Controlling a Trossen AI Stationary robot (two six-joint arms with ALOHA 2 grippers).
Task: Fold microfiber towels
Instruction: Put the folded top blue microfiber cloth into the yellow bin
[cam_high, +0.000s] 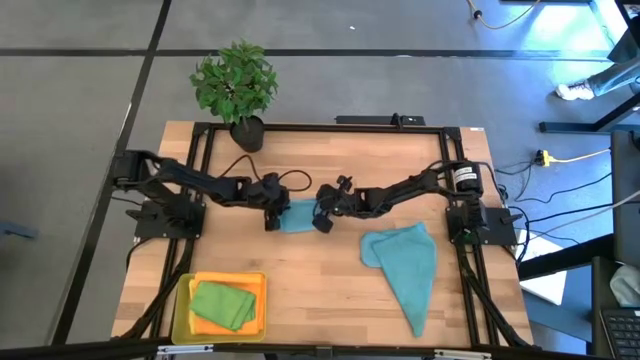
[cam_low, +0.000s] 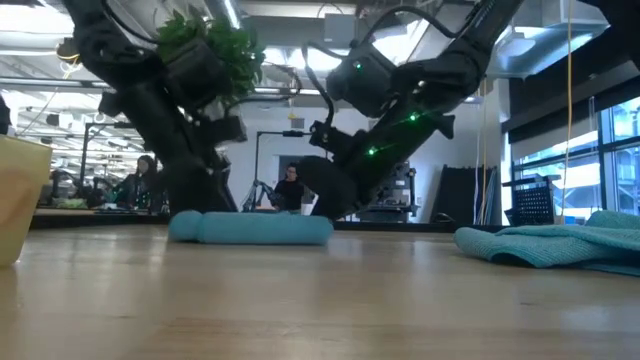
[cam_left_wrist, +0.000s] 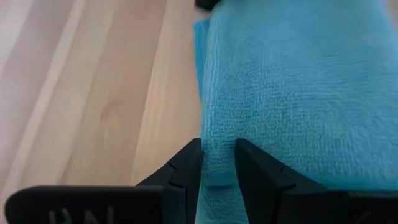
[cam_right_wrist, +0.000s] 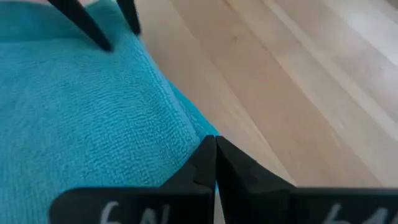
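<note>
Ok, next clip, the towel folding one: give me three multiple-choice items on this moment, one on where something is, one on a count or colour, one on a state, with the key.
1. Where does the green towel lie?
A. In the yellow tray at the table's near left corner
B. Under the potted plant
C. Between the two grippers

2. How many teal-blue towels are on the table?
A. One
B. Two
C. Four

3. How do the right gripper's fingers stand?
A. Wide open above the table
B. Shut at the folded teal towel's corner
C. Clamped on the tray

Key:
1 A: the green towel sits inside the yellow tray.
2 B: the folded teal towel lies between the arms; a loose teal towel lies to the right.
3 B: the right gripper shows its fingers together on the cloth's edge; the left gripper's fingers are parted at the opposite edge.
</note>
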